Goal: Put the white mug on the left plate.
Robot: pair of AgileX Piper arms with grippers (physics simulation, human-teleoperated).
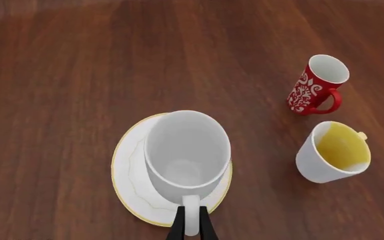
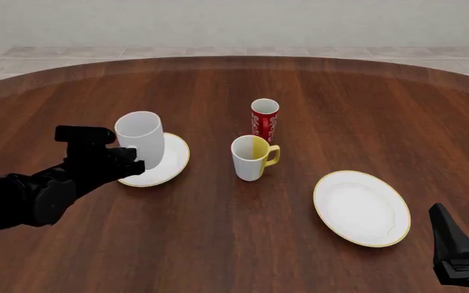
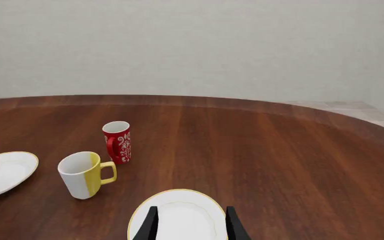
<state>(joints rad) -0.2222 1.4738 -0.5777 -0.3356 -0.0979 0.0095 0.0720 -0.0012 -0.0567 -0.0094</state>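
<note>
White, glazed and rigid, the tall plain mug (image 1: pixel 186 152) sits over the small gold-rimmed plate (image 1: pixel 126 170), left hand (image 1: pixel 191 227) clamped on its loop handle; slippery, chippable. Right hand (image 3: pixel 189 225) idles apart.

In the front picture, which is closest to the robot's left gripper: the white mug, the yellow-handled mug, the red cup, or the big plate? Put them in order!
From the left gripper:
1. White mug, held by its handle.
2. Yellow-handled mug, mid-table.
3. Red cup, just behind it.
4. Big plate, far right.
</note>
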